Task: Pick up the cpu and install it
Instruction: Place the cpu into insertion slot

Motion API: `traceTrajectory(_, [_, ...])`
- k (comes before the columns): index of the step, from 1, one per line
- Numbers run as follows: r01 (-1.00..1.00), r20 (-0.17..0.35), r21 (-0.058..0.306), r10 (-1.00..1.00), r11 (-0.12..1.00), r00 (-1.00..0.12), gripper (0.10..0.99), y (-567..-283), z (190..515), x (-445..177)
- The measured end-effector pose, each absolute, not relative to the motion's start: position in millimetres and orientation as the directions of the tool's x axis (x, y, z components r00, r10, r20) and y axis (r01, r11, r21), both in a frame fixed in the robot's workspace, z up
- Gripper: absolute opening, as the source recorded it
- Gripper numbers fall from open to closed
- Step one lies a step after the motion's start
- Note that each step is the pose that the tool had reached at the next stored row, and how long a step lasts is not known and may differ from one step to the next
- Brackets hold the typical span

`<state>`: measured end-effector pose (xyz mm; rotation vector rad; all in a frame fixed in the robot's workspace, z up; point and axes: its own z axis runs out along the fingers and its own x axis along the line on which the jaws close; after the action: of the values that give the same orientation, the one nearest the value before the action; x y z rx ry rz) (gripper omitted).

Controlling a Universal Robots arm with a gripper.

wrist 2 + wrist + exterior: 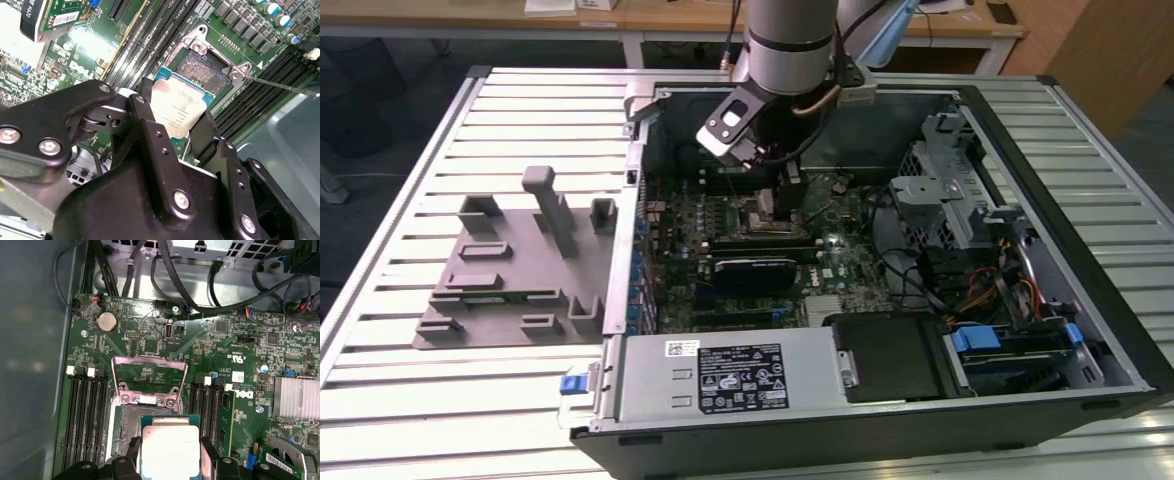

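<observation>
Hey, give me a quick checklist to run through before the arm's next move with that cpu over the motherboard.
1. Grip: fingers clamp the small square silver-topped cpu on two sides: ok.
2. Hinged metal load frame swung open: ok.
3. Dark square socket bare where visible: ok.
4. Centring of cpu over socket: not ok, it overlaps one edge.
5. Corner-mark orientation: cannot tell.

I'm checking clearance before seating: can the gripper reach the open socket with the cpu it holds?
Probably yes. The gripper is shut on the cpu close above the socket, whose metal frame stands swung up; I see nothing between them.
</observation>
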<state>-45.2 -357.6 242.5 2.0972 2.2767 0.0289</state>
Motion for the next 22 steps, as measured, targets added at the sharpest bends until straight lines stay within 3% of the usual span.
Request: traceTrajectory(22, [0.999,-0.021,0.045,1.0,0.007,-0.006,0.545,-353.1,228.6,-45.1])
